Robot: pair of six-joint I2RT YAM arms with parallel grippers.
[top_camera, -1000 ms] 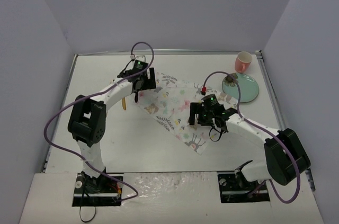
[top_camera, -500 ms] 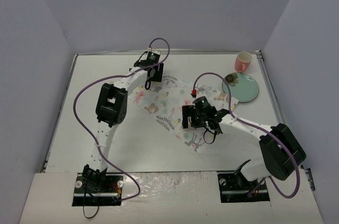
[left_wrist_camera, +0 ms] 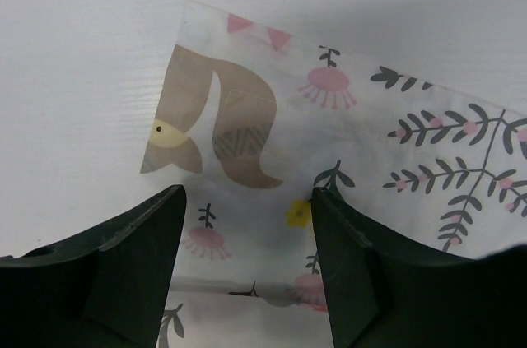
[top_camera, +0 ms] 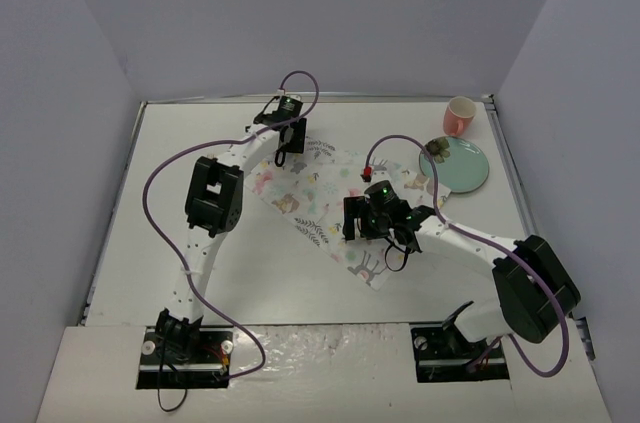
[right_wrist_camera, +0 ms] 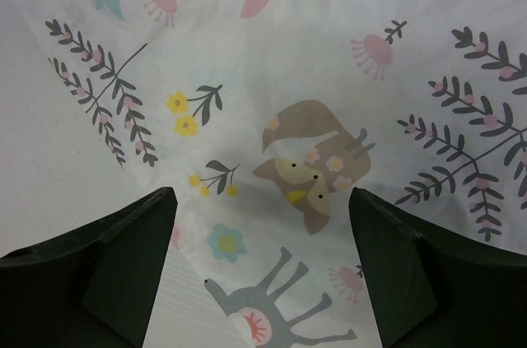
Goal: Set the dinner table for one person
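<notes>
The white dinner table point(top_camera: 200, 273) carries a floral-printed placemat point(top_camera: 325, 205), lying askew at its middle. My left gripper point(top_camera: 283, 155) is open and empty, low over the placemat's far left corner. In the left wrist view the placemat point(left_wrist_camera: 346, 142) lies between and ahead of the open gripper point(left_wrist_camera: 247, 282), with bare table point(left_wrist_camera: 82, 35) beyond the corner. My right gripper point(top_camera: 378, 233) is open and empty over the placemat's near right part. In the right wrist view it point(right_wrist_camera: 263, 282) hangs wide open above the print point(right_wrist_camera: 288, 76).
A teal plate point(top_camera: 462, 167) lies at the far right with a small dark thing point(top_camera: 435, 148) on its left rim. A pink cup point(top_camera: 458, 117) stands behind it near the back right corner. Walls close in the table on three sides.
My left arm has swung away from me and to the right, to the placemat's far corner. My right gripper has shifted a little left over the placemat. Both have stayed open.
</notes>
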